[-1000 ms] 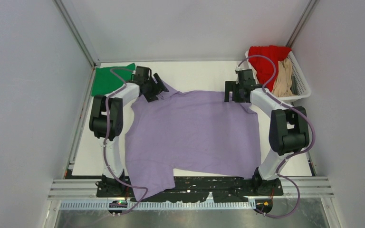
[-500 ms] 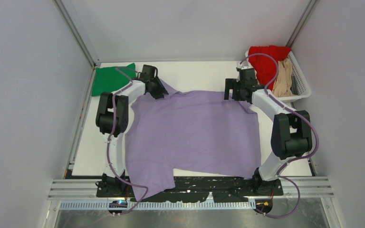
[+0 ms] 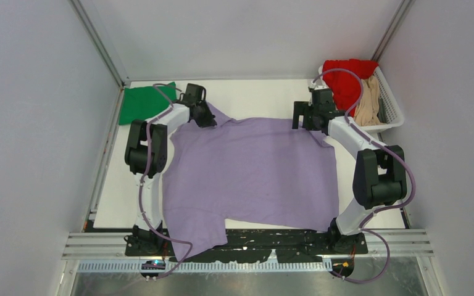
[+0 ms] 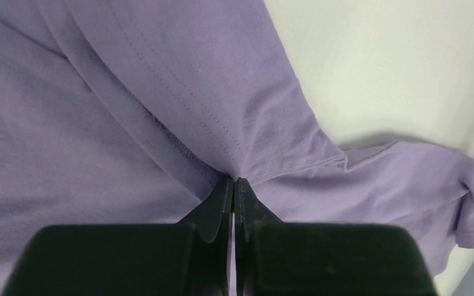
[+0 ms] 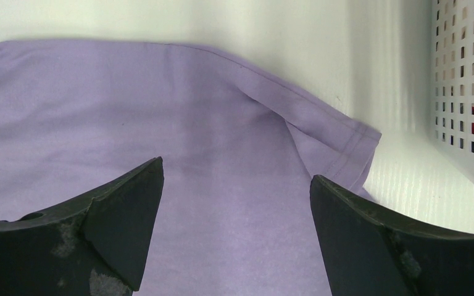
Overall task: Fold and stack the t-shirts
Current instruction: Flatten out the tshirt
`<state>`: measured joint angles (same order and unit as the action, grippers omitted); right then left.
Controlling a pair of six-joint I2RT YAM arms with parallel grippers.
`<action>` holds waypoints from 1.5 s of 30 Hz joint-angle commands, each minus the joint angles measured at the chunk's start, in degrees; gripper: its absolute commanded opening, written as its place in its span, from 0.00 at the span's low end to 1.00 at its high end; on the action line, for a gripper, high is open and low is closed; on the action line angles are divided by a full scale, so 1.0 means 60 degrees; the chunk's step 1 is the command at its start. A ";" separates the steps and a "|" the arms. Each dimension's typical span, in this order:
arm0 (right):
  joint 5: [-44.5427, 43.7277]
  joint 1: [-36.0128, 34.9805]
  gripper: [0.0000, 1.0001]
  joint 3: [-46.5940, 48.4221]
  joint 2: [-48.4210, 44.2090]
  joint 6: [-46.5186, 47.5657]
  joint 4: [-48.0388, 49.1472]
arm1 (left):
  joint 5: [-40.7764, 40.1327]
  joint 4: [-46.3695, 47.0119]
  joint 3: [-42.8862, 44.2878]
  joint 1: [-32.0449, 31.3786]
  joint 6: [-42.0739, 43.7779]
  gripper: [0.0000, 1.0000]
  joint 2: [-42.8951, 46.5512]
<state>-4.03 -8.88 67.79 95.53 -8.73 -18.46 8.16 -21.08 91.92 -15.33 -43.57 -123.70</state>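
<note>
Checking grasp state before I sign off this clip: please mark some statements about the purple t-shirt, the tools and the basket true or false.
1. The left tool is shut on the light purple cloth t-shirt. True.
2. The right tool grips it too. False: its jaws stand open over the cloth.
3. The bright green cloth t-shirt lies in the white slatted plastic basket. False: it lies on the table, far left.
4. A red cloth shirt sits in that basket. True.

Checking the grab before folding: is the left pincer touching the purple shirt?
Touching. The left wrist view shows the left pincer shut on the purple shirt, cloth puckered at its tips.
</note>
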 commanded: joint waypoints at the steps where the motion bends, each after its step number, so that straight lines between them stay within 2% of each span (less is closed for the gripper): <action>1: -0.0260 0.0004 0.95 -0.0099 -0.0580 0.0132 0.0229 | 0.0195 0.0152 0.1145 -0.0044 0.1566 0.00 0.0332; 8: -0.0590 -0.0001 0.95 -0.0521 -0.1248 0.0252 0.0257 | 0.1661 -0.0538 0.4264 -0.0082 0.2706 0.00 -0.1672; 10: -0.0723 0.0010 0.96 -0.0625 -0.1440 0.0296 0.0261 | 0.2175 -0.0627 0.5712 -0.0219 0.2701 0.00 -0.2687; 13: -0.0858 0.0003 0.95 -0.0828 -0.1711 0.0351 0.0337 | 0.3383 -0.0438 0.8653 -0.0349 0.2291 0.00 -0.4293; 14: -0.0869 0.0002 0.95 -0.0856 -0.1748 0.0377 0.0337 | 0.3704 -0.0267 0.9274 -0.0373 0.2098 0.02 -0.4712; 15: -0.0900 0.0013 0.95 -0.0895 -0.1794 0.0382 0.0330 | 0.3645 -0.0079 0.9493 -0.0405 0.1852 0.15 -0.4918; 16: -0.0915 0.0007 0.95 -0.0937 -0.1812 0.0392 0.0343 | 0.3546 0.0248 0.9280 -0.0424 0.1688 0.63 -0.4823; 17: -0.0912 0.0003 0.95 -0.0947 -0.1836 0.0389 0.0349 | 0.3451 0.0679 0.8799 -0.0432 0.1572 0.94 -0.4536; 18: -0.0911 0.0002 0.95 -0.0954 -0.1847 0.0368 0.0351 | 0.3363 0.1030 0.8247 -0.0446 0.1470 0.99 -0.4176; 20: -0.0857 0.0001 0.95 -0.0943 -0.1864 0.0334 0.0328 | 0.3331 0.1285 0.7541 -0.0448 0.1619 1.00 -0.3548; 24: -0.0493 0.0003 0.95 -0.0942 -0.1914 0.0202 0.0388 | 0.3447 0.0024 0.7338 -0.0451 0.2425 1.00 -0.2450; 26: -0.0206 -0.0015 0.95 -0.0887 -0.1778 0.0119 0.0402 | 0.3481 -0.0260 0.6643 -0.0448 0.2742 1.00 -0.1581; 30: -0.0110 -0.0491 0.95 -0.0613 -0.1366 0.0324 0.0285 | 0.2292 -0.0270 0.3797 -0.0449 0.3219 1.00 0.0725; 33: -0.0197 -0.0898 0.95 -0.0234 -0.1071 0.0544 0.0240 | 0.1473 0.0571 0.1595 -0.0413 0.3158 1.00 0.2137; 38: -0.0357 -0.1356 0.95 0.0119 -0.0778 0.0433 0.0105 | 0.0996 0.1917 -0.0664 -0.0284 0.1562 1.00 0.2818; 42: -0.0415 -0.1374 0.95 0.0051 -0.0909 0.0171 0.0121 | 0.1204 0.2785 -0.0898 -0.0053 -0.0390 1.00 0.2178; 45: -0.0566 -0.1373 0.95 -0.0065 -0.1060 -0.0064 0.0123 | 0.1531 0.3986 -0.0889 -0.0018 -0.2064 1.00 0.1465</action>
<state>-5.72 -17.39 66.06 91.26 -6.94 -18.57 16.56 -8.43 87.22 -16.34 -40.71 -110.00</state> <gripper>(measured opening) 0.955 0.994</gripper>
